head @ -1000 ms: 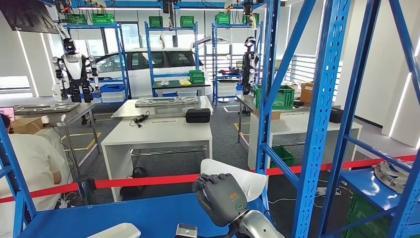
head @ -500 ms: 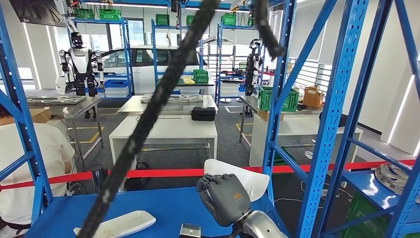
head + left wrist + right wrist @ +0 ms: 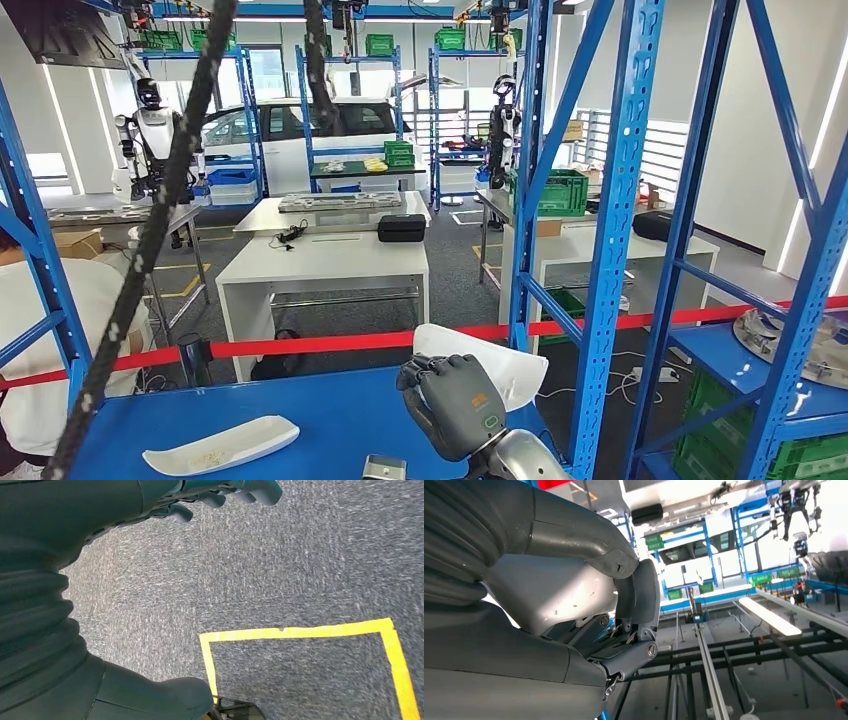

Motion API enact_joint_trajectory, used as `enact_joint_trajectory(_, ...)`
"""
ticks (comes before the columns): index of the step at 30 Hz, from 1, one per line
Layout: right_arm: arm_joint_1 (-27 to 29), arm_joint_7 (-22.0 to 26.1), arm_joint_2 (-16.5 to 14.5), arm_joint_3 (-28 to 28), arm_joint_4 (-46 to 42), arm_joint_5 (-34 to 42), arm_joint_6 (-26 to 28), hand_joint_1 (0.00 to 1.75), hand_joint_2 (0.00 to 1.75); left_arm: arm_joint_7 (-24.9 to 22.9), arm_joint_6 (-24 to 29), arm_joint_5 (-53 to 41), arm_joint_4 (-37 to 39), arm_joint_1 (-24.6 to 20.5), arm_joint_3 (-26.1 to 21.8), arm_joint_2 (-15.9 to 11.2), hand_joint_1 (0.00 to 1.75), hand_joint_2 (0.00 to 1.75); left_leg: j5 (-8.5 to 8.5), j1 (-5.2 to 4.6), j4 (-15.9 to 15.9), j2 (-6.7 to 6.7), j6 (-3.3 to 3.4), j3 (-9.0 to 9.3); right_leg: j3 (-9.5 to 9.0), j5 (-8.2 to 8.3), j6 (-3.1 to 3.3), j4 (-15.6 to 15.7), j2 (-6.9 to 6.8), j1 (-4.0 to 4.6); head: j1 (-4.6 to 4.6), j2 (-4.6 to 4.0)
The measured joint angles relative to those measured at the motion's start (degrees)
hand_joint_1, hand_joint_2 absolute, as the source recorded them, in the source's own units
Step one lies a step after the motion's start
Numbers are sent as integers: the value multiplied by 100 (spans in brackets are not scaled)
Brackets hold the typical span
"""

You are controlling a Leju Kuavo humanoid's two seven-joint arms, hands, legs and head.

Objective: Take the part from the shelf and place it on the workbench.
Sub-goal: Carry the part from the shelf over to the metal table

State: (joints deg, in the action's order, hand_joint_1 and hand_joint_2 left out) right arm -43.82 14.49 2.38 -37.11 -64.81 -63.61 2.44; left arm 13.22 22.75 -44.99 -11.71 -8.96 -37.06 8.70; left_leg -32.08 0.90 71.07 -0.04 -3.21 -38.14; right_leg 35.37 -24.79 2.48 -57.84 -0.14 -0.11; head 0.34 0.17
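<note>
My right hand (image 3: pixel 455 405) is raised over the blue shelf board (image 3: pixel 330 415) and grips a white curved part (image 3: pixel 505 368), which sticks out beyond the fingers towards the red tape. In the right wrist view the same white part (image 3: pixel 551 592) sits clamped between the thumb and the dark fingers (image 3: pixel 636 605). A second white part (image 3: pixel 222 445) lies flat on the shelf board to the left. My left hand (image 3: pixel 215 495) hangs over grey carpet with its fingers loosely apart and nothing in it.
Blue shelf uprights (image 3: pixel 612 240) stand close on the right, and a black cable (image 3: pixel 150 240) hangs across the left. Red barrier tape (image 3: pixel 310 345) runs behind the shelf, with white tables (image 3: pixel 320 265) beyond. A person in white (image 3: pixel 40 340) sits at the left. A metal part (image 3: pixel 800 345) lies on the right shelf.
The whole picture has shifted, so the camera moved. The black cable now hangs further left, and the second white part shows fully. My right hand still grips its part.
</note>
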Motion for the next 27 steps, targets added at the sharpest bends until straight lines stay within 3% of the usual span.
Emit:
enact_joint_trajectory(2,5,1,-3,2,-1,-3,6,175,175,5,4,3,-1,-5,0,-11,0,175,212,-7,-789,1,21,533,85,40,-45,-57,1,-4,-2,0)
enact_joint_trajectory(4,3,4,-15,6,-2,-7,13,175,175,11,6,8,1,-7,-1,-14,0,175,275,-30,-1209,-17,89,787,132,85,-106,-97,1,6,-1,0)
enact_joint_trajectory(7,1,9,-25,12,-2,-17,17,175,175,20,9,14,2,-5,-1,-13,0,175,327,-28,-1238,-29,230,725,179,142,-199,-114,7,10,5,-1)
enact_joint_trajectory(8,0,8,-25,15,-2,-23,19,175,175,22,9,14,1,-6,-1,-13,0,175,366,-18,-1243,-24,279,692,225,69,-232,-191,10,5,9,-1)
enact_joint_trajectory(10,-1,2,-24,19,-2,-37,20,175,175,22,10,11,-2,-8,-2,-14,0,175,455,-3,-1253,-12,352,600,441,-313,-296,-696,15,-14,15,0)
enact_joint_trajectory(12,5,-15,-24,20,-2,-53,20,175,175,19,10,4,-2,-9,-3,-14,0,175,539,-6,-1239,-9,373,476,727,-757,-337,-1480,15,-21,20,-1)
enact_joint_trajectory(13,11,-25,-24,20,-2,-63,20,175,175,15,9,1,-1,-8,-3,-13,0,175,579,-7,-1229,-8,372,412,784,-863,-343,-1724,15,-21,21,-1)
enact_joint_trajectory(14,15,-32,-24,20,-2,-72,19,175,175,13,9,-1,-1,-7,-3,-13,0,175,615,-8,-1218,-9,366,355,723,-860,-336,-1740,15,-20,22,-1)
enact_joint_trajectory(15,16,-39,-24,20,-2,-80,16,175,175,11,9,-1,-1,-7,-3,-13,0,175,648,-10,-1210,-10,358,310,537,-769,-317,-1518,15,-17,22,-1)
enact_joint_trajectory(17,-2,-46,-25,25,-4,-91,13,175,175,12,10,-1,-1,-8,-3,-8,0,175,708,-18,-1203,-13,327,256,-52,-533,-240,-661,16,8,21,0)
enact_joint_trajectory(19,-30,-50,-30,36,-9,-96,11,175,175,15,10,-1,-2,-9,-3,0,0,175,760,-20,-1206,-13,268,236,-386,-414,-169,-102,15,55,19,-1)
enact_joint_trajectory(21,-45,-51,-33,45,-13,-100,7,175,175,18,10,-1,-2,-8,-3,6,0,175,818,-15,-1233,-10,190,226,-377,-361,-119,-35,14,81,18,-1)
enact_joint_trajectory(23,-50,-46,-40,48,-13,-102,-2,175,175,22,11,-1,-1,-6,-3,5,0,175,802,-12,-1213,-10,127,181,-349,-264,-59,22,4,47,14,-1)
enact_joint_trajectory(25,-54,-30,-55,48,-13,-101,-11,175,175,28,11,-1,-1,-6,-3,2,0,175,497,-10,-837,-12,82,12,-291,-158,-3,81,-12,8,3,-1)
enact_joint_trajectory(27,-49,-13,-65,48,-13,-99,-20,175,175,32,11,-1,-1,-5,-3,1,0,175,42,-6,-105,-13,40,-243,-192,-86,22,80,-18,7,-7,-1)
